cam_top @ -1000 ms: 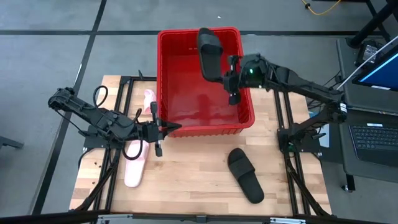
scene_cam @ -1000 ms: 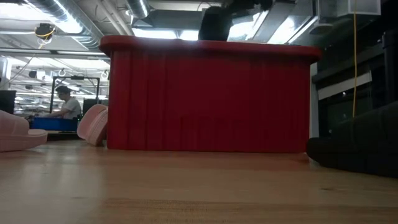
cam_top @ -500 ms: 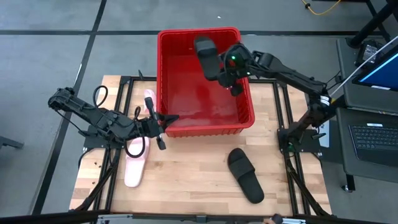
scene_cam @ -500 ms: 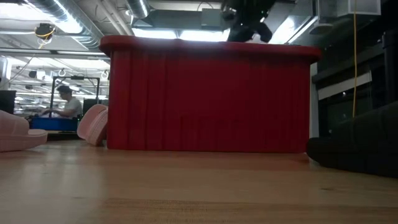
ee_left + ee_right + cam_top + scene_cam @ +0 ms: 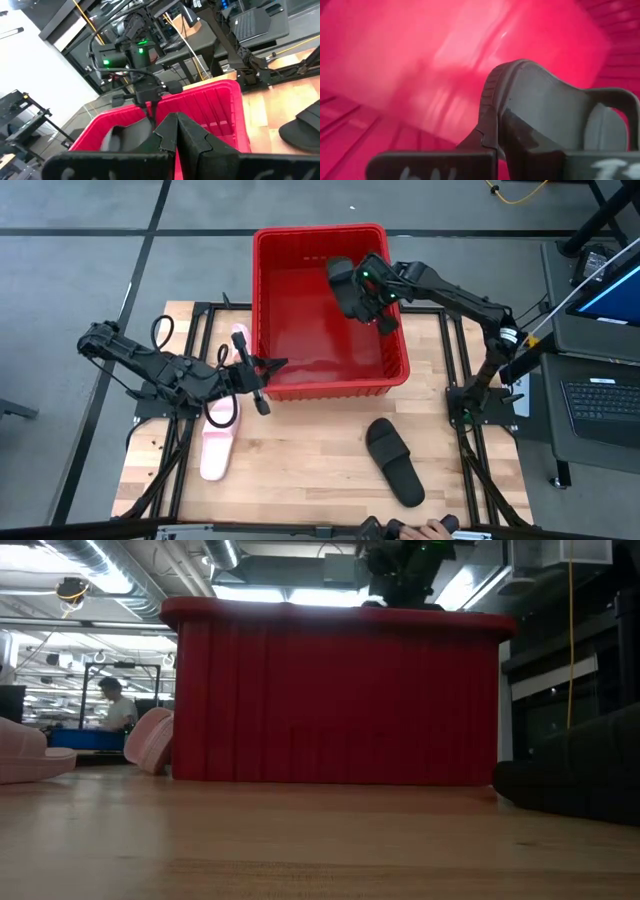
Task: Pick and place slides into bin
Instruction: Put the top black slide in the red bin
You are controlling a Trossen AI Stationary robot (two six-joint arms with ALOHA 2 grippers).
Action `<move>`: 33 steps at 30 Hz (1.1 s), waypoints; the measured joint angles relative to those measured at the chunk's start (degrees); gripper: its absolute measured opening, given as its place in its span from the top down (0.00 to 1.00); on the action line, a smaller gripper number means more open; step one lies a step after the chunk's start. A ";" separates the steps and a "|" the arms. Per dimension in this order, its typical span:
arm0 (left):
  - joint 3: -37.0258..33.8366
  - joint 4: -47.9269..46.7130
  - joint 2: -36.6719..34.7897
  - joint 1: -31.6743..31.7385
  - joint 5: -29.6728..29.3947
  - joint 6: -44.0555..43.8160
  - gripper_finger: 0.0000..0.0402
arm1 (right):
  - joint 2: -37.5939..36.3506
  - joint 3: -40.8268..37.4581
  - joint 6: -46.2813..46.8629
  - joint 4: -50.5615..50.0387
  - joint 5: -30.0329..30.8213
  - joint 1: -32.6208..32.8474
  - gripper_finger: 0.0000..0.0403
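The red bin (image 5: pixel 266 310) stands at the table's far middle. My right gripper (image 5: pixel 374 292) is over the bin's right half, shut on a black slide (image 5: pixel 345 285) that hangs inside the bin; it also shows in the left wrist view (image 5: pixel 125 137). My left gripper (image 5: pixel 263 378) is shut and empty at the bin's near left corner. A second black slide (image 5: pixel 395 462) lies flat on the table, near right. One pink slide (image 5: pixel 218 442) lies flat at the left. Another pink slide (image 5: pixel 240 345) leans on its edge against the bin's left wall. My right gripper pinches the black slide's sole by its edge (image 5: pixel 492 120) between its two fingers. The fingers come from the table's right, slanting down into the bin. The slide hangs tilted, its strap (image 5: pixel 615 100) on the far side from the fingers; whether it touches the bin floor does not show.
The bin's walls stand high above the table (image 5: pixel 330 690). Bare wood lies between the two flat slides. A person's hand (image 5: pixel 432 528) shows at the table's near edge. A laptop (image 5: pixel 600 395) stands off the table's right side.
My right gripper has gone toward the table's far edge and down into the bin, tipping the black slide. The slide, which stuck up over the bin's far wall, now sits below the rim. My left gripper has gone a little toward the table's far edge.
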 joint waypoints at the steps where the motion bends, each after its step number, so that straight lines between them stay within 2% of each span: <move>1: 0.00 0.00 0.00 0.02 0.00 0.00 1.00 | 0.25 0.00 0.10 -0.73 0.00 -0.08 0.97; 14: 0.00 0.00 0.00 0.00 0.06 -0.85 1.00 | 4.49 -0.44 5.73 4.41 2.79 -2.15 0.97; 23: 0.00 -0.38 0.00 0.00 0.09 -1.99 1.00 | 7.08 -0.50 5.87 5.18 3.03 -2.47 0.97; 33: 0.00 -0.97 0.00 0.00 0.09 -1.99 1.00 | 9.42 -0.52 10.05 6.38 3.06 -3.04 0.97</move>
